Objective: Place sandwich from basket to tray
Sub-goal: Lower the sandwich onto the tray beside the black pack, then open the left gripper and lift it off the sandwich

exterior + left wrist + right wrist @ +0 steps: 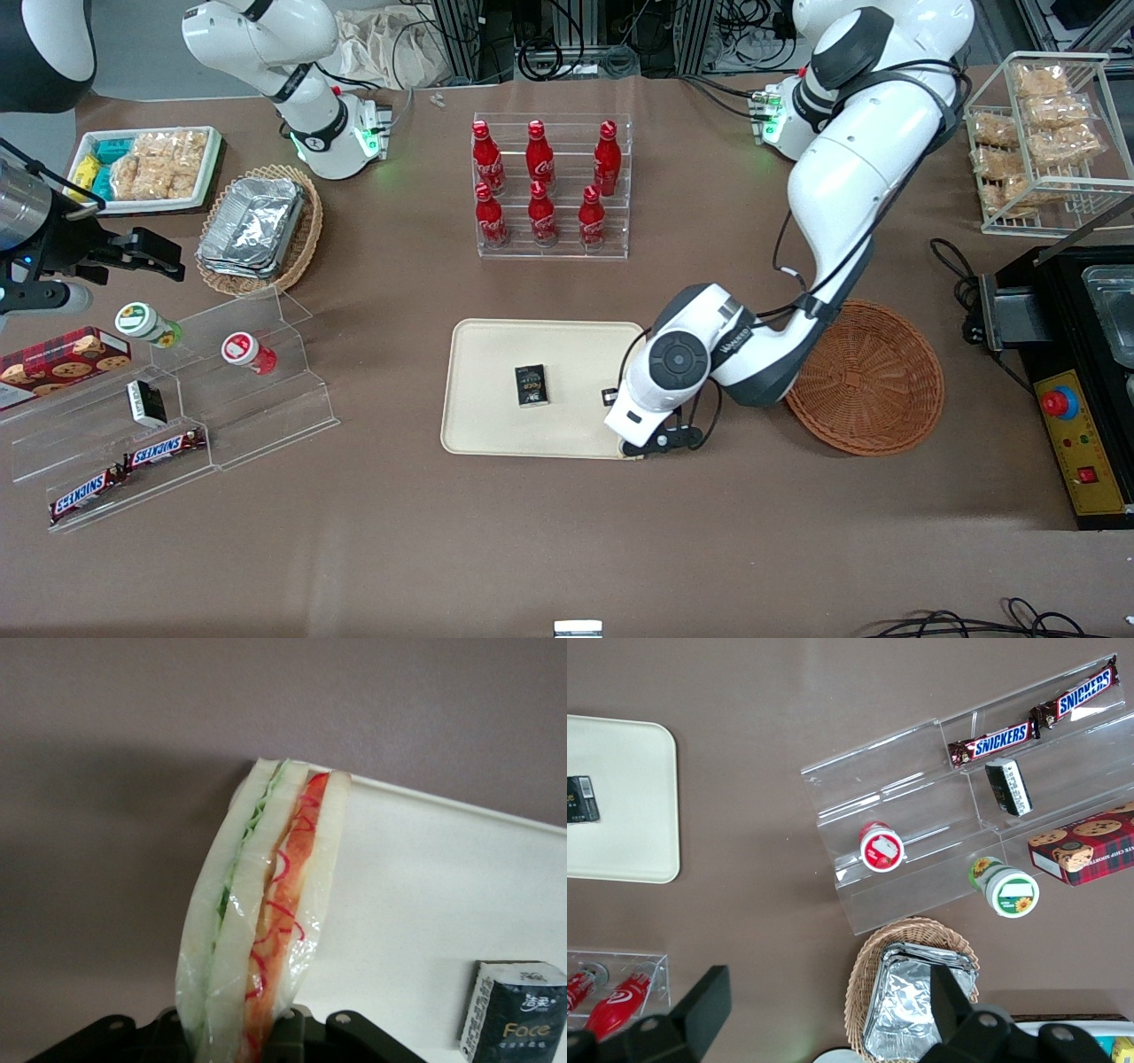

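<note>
My left gripper (252, 1041) is shut on the sandwich (266, 912), a wedge of white bread with green and orange-pink filling in clear wrap. It holds the wedge over the tray (425, 886), at the rim nearest the working arm's end. In the front view the gripper (654, 441) sits over that same corner of the cream tray (496, 390), and the wrist hides the sandwich. The reddish-brown basket (873, 381) lies beside the arm, toward the working arm's end, with nothing in it.
A small black tissue pack (531, 386) lies on the tray, also in the left wrist view (514, 1010). A rack of red cola bottles (551, 186) stands farther from the front camera. A black appliance (1081, 372) is beside the basket.
</note>
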